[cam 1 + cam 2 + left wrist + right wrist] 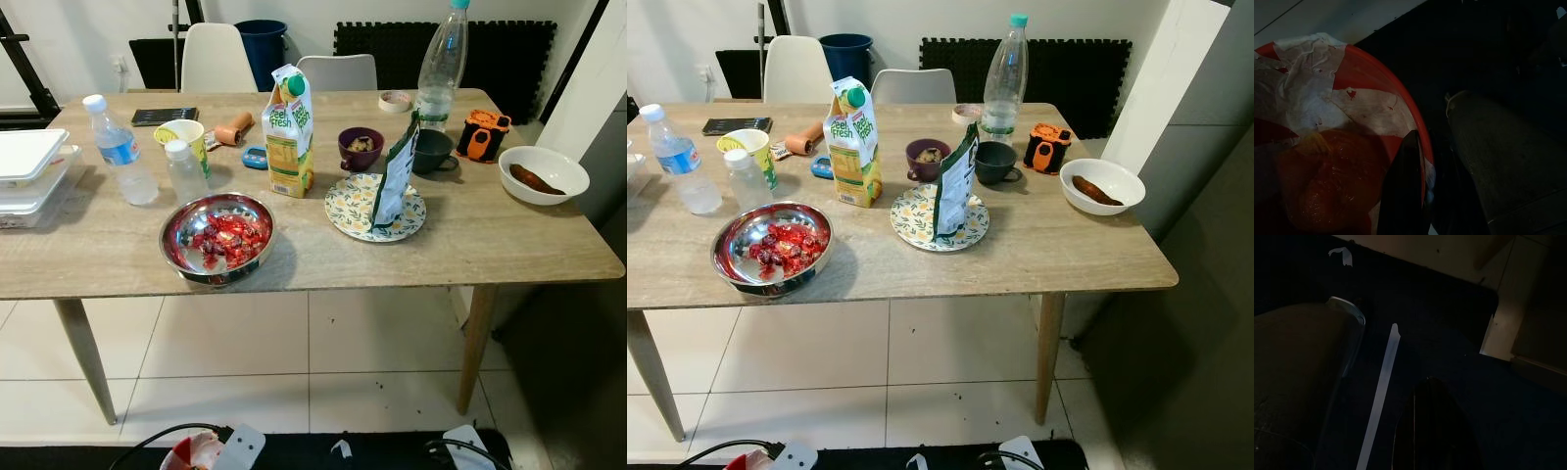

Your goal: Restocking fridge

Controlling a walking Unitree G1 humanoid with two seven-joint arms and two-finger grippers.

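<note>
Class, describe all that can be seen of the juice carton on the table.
The juice carton stands upright near the middle of the wooden table. It looks like printed card, white on top, yellow and orange lower down, with green lettering and a green screw cap on its sloped top, closed. A small blue object lies just beside it.

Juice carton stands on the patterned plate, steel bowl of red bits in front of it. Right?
Not quite. The head views show the juice carton standing on the bare table, beside the plate; a green pouch stands on the plate. The steel bowl is right.
</note>
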